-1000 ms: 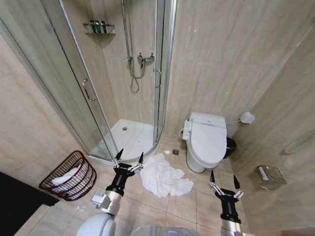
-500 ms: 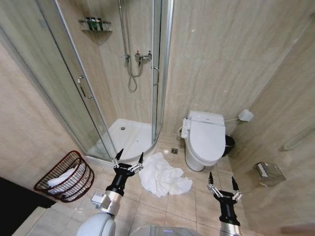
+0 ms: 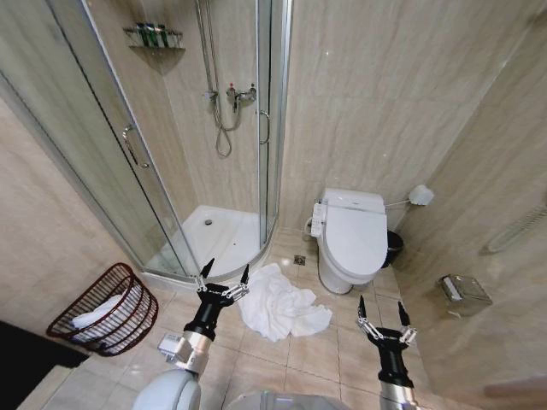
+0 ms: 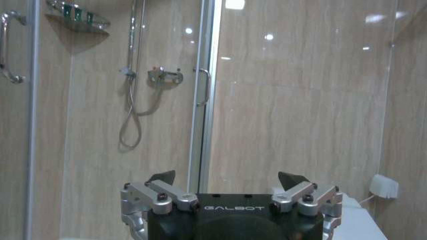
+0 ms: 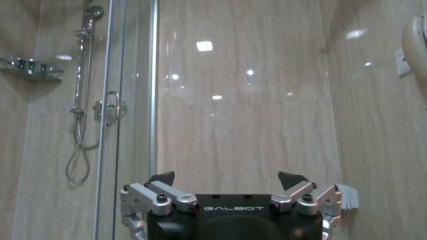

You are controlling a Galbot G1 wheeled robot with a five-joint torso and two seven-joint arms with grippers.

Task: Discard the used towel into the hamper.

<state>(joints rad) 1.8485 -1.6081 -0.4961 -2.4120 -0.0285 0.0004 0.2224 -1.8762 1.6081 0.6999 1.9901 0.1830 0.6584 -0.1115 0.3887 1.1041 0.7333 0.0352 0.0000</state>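
Everything has slid leftward and the toilet risen in the head view since a second ago, so the camera moved; nothing on the floor did. Left tool (image 3: 226, 272) and right tool (image 3: 379, 309) hang raised, fingers spread, holding nothing. Towel (image 3: 278, 303) lies crumpled beside the toilet (image 3: 352, 241), hamper (image 3: 101, 309) well apart beyond it. Probably soft, light and limp; pinch a raised fold. Its underside and the hamper's white contents are unclear.

Bathroom: glass shower stall (image 3: 184, 162), toilet (image 3: 350, 239), tiled walls.
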